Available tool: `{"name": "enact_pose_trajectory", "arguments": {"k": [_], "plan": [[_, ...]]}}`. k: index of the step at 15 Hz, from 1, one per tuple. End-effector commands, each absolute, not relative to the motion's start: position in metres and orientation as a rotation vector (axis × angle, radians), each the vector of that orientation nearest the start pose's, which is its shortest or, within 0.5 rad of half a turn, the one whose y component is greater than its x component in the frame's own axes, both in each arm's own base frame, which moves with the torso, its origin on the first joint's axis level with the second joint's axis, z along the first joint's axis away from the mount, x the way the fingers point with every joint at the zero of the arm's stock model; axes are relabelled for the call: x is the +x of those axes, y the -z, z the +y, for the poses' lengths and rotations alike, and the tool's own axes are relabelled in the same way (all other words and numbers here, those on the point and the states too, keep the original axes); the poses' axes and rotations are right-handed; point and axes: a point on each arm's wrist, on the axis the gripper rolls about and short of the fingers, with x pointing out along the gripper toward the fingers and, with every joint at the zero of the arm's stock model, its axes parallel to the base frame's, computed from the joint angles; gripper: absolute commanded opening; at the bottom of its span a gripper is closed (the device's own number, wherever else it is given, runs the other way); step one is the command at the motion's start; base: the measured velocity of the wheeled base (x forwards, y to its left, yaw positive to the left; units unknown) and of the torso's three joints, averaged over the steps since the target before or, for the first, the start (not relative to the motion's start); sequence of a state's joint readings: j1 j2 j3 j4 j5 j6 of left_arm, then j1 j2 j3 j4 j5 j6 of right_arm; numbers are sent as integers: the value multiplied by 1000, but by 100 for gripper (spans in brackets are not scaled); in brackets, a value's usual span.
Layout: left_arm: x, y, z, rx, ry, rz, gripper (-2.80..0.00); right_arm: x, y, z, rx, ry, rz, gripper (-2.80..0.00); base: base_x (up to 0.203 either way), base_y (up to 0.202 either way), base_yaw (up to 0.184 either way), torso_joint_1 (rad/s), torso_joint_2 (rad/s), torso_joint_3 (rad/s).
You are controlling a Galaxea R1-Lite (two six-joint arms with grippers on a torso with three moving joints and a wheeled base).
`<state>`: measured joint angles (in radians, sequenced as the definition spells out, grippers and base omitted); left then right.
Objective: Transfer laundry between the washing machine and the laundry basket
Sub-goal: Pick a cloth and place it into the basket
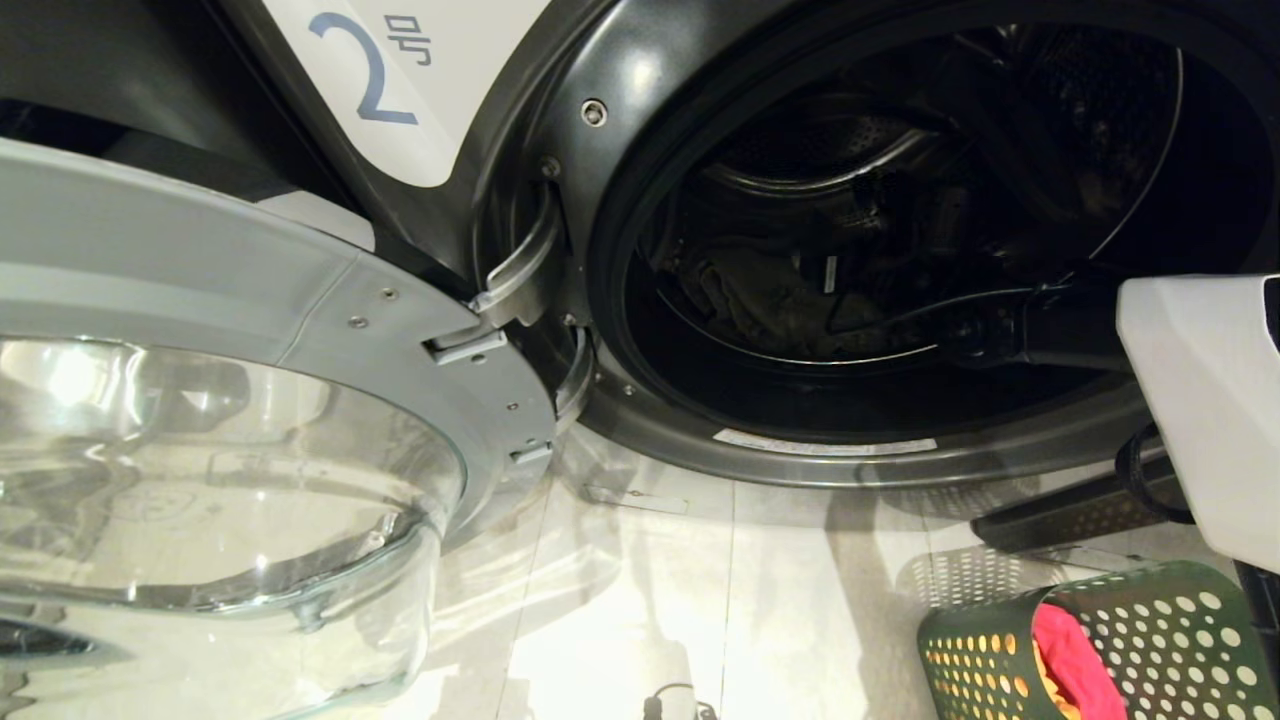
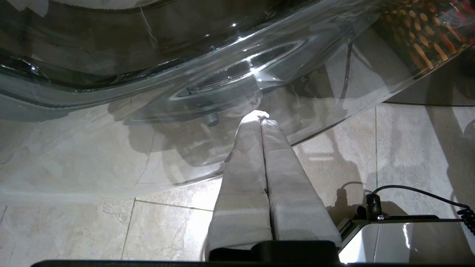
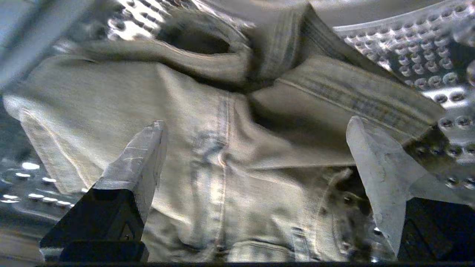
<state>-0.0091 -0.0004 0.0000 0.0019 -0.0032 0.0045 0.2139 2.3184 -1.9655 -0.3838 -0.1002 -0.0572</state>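
The washing machine marked "2" stands with its door swung open to the left. Low in its drum lies a dark grey-olive piece of laundry. My right arm reaches into the drum from the right. In the right wrist view my right gripper is open, its fingers spread just over the grey-olive cloth, with nothing between them. The green laundry basket sits on the floor at lower right, holding a red-pink piece and a mustard-orange one. My left gripper is shut and empty, parked below the door glass.
The open door's grey ring and its bulging glass bowl fill the left of the head view. Pale floor tiles lie between door and basket. The perforated steel drum wall surrounds the cloth closely.
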Motion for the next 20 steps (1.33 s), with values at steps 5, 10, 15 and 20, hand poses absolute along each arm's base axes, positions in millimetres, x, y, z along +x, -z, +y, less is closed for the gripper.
{"name": "enact_pose_trajectory", "arguments": {"k": [5, 10, 15, 20], "plan": [[-23, -75, 0, 5, 12, 2, -280, 501, -206, 94, -51, -118, -5, 0, 0, 0, 0, 0, 0, 0], [-23, -75, 0, 5, 12, 2, -280, 524, -152, 100, -49, -156, -11, 0, 0, 0, 0, 0, 0, 0], [-23, -75, 0, 5, 12, 2, -280, 532, -128, 102, -46, -161, -18, 0, 0, 0, 0, 0, 0, 0], [-23, -75, 0, 5, 12, 2, -280, 534, -120, 101, -47, -157, -27, 0, 0, 0, 0, 0, 0, 0]]}}
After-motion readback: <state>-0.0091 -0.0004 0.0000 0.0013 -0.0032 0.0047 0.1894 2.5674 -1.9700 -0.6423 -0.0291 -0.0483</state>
